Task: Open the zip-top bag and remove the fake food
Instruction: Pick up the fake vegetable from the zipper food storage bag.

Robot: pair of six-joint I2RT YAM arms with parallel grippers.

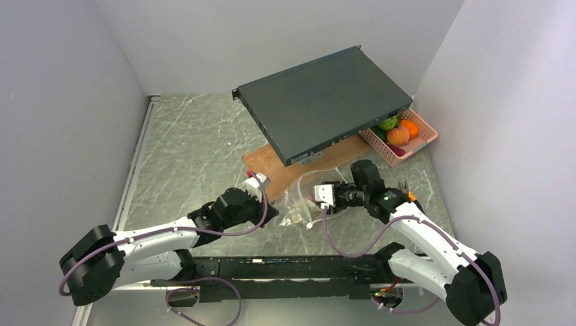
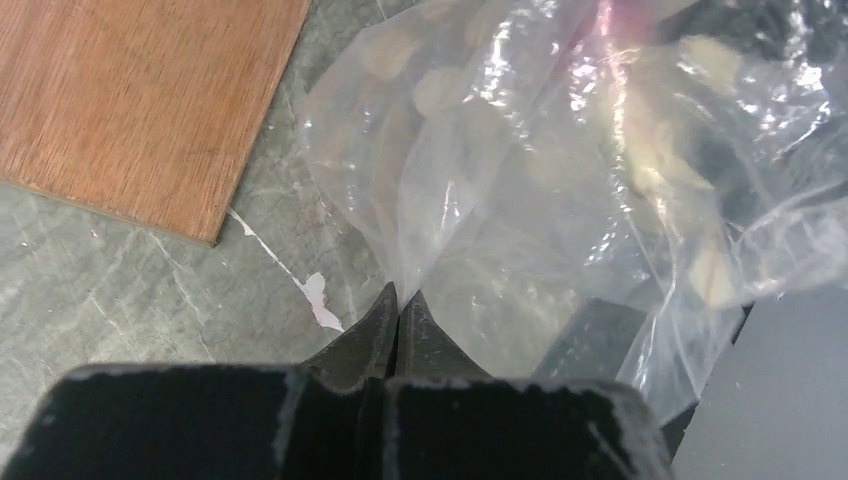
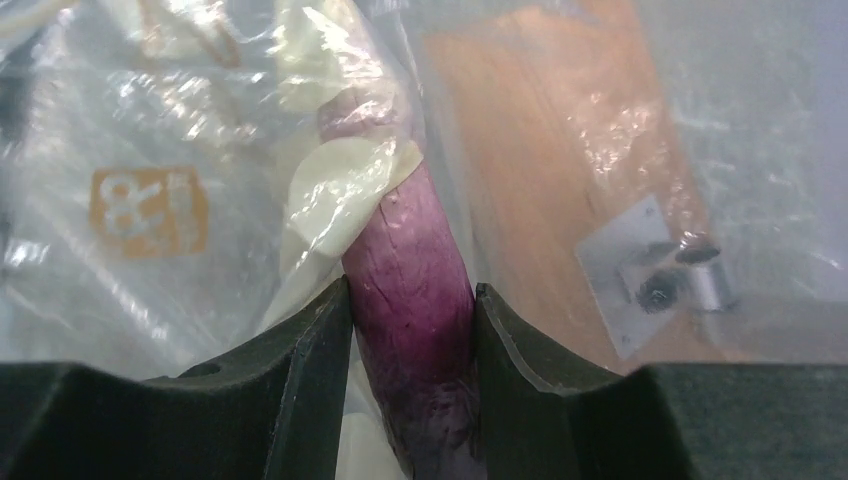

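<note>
The clear zip-top bag (image 1: 299,206) is held crumpled above the table between my two grippers. My left gripper (image 2: 400,297) is shut on a fold of the bag (image 2: 560,180) at its near edge. My right gripper (image 1: 321,197) reaches into the bag from the right. In the right wrist view its jaws (image 3: 412,305) are closed on a purple, elongated piece of fake food (image 3: 408,250), with shiny plastic (image 3: 150,150) all around and a pale leafy piece (image 3: 345,175) over the food's far end.
A wooden board (image 1: 289,170) lies just behind the bag, under a large black flat case (image 1: 322,102) that is propped at a tilt. A pink lattice basket (image 1: 422,139) at the back right holds orange and green toy fruit. Grey walls stand close on both sides.
</note>
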